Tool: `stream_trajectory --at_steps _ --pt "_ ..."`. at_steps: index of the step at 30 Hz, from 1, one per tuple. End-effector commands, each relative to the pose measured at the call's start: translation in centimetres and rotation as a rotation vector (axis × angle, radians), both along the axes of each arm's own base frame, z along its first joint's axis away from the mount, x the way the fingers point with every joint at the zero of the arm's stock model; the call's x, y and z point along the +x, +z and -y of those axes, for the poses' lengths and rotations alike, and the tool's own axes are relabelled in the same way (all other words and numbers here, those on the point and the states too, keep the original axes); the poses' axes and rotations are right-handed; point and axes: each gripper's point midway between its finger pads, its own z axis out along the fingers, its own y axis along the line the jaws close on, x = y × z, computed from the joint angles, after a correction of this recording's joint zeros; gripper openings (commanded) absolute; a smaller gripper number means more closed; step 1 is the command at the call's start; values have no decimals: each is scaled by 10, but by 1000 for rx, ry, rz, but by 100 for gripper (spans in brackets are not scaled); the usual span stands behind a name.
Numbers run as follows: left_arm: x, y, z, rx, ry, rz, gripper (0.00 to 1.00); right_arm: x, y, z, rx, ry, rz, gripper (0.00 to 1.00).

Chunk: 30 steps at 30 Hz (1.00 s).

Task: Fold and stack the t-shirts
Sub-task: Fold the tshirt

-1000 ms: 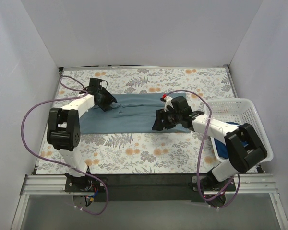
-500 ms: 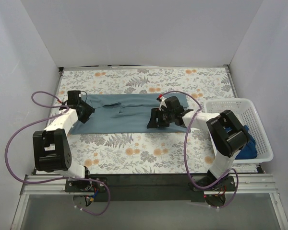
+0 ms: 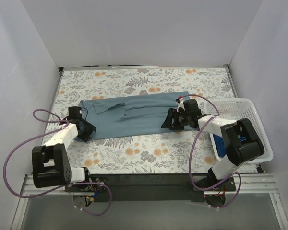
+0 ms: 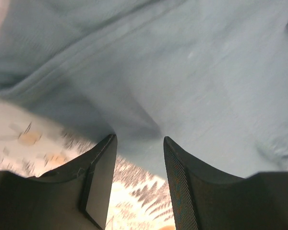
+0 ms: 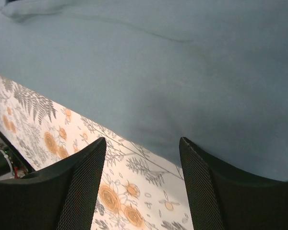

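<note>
Vs. half a sec ago: L gripper [image 3: 88, 130] closer to the bases, off the left end and now at the near-left corner of the slate-blue t-shirt [image 3: 134, 115]. R gripper [image 3: 168, 121] further right, at the shirt's near-right edge, closer to the white lattice basket [image 3: 230, 102]. R elbow a bit further right too, over the basket. Shirt also shifted: left end drawn in to the right, near edge lower on the floral tabletop [image 3: 134, 153], esp. on the left, so outline slightly skewed.

L wrist view: fingers [image 4: 101, 177] apart, released, nothing pinched. Shirt's edge just ahead of the tips, floral print showing in the gap. R wrist view: fingers [image 5: 81, 187] wide apart, released. Shirt's edge crossing the gap, tabletop below it.

Count: 2 arms, 2 grippers, 2 t-shirts, 1 basket.

Slate-blue one flat on the tabletop, mid-field, btwn the two grippers, w/ creases left of centre. Royal-blue t-shirt [image 3: 220, 146] bunched in the basket's near-left part, partly hidden by R arm. Basket at the tabletop's right edge, near the slate-blue shirt's right end.
</note>
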Motion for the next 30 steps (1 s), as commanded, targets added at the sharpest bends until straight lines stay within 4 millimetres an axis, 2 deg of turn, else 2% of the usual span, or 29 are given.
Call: stream_trajectory --at_steps 1,3,5,7,8,10,11,12,13,14,15,16,18,19,24,26,30 --pt "-27 12 11 -55 -1 2 42 -23 -9 23 -106 12 -68 70" --pt "-24 23 13 -67 -3 48 42 -22 7 16 -75 40 -36 70" --pt "-12 41 14 -76 3 118 43 -15 25 5 -45 67 12 70" --pt "11 63 13 -77 9 201 42 -13 39 -4 -16 96 44 69" --pt "20 65 12 -79 10 210 41 -9 50 -13 0 117 71 69" --pt "46 80 8 -69 9 272 37 -6 60 -23 13 136 95 69" --pt "54 74 7 -60 4 260 30 -5 67 -31 20 153 112 69" --pt "62 72 5 -54 2 261 29 -3 69 -35 24 159 117 69" --pt "79 81 2 -43 1 298 28 -2 72 -39 31 167 126 69" --pt "85 79 1 -37 -11 298 27 0 78 -46 42 175 137 69" --pt "93 66 0 -41 -14 261 27 1 77 -48 46 179 134 69" --pt "106 72 -1 -37 -17 284 27 1 77 -51 51 184 131 69" --pt "116 59 0 -44 -31 257 27 2 78 -58 61 192 133 69" --pt "127 62 0 -52 -39 281 27 3 78 -60 63 194 132 69" --pt "147 48 -4 -46 -33 271 30 4 73 -66 71 206 121 69" --pt "150 34 -1 -59 -40 238 33 4 71 -67 71 209 116 69" --pt "158 27 0 -72 -49 229 34 7 68 -71 74 215 111 68"
